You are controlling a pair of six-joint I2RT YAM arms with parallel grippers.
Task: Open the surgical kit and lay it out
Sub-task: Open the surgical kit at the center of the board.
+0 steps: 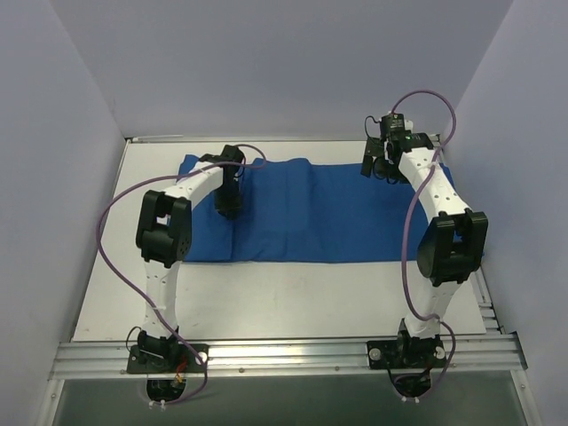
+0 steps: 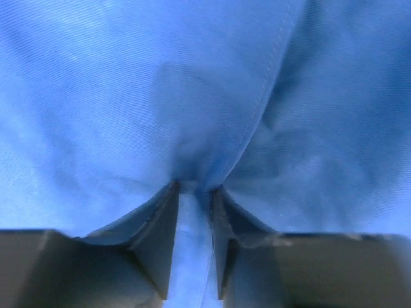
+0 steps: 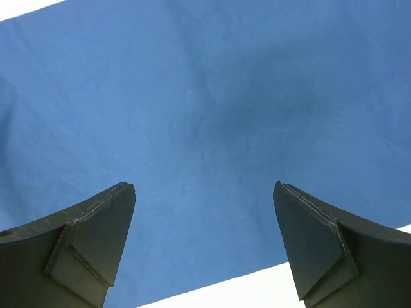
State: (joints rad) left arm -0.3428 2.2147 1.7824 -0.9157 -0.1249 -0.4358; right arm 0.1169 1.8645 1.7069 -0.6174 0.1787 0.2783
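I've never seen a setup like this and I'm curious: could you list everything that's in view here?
blue cloth wrap: one, royal blue, lying creased across the far half of the table.
table: one, white, under the cloth.
metal rail: one, silver, along the near edge, carrying both arm bases.
cables: two, purple, one looping beside each arm.
walls: pale lilac-grey, on three sides.
left arm: one, white and black; left gripper pinching a fold of the cloth near its left end.
right arm: one, white and black; right gripper open above the cloth's right end.
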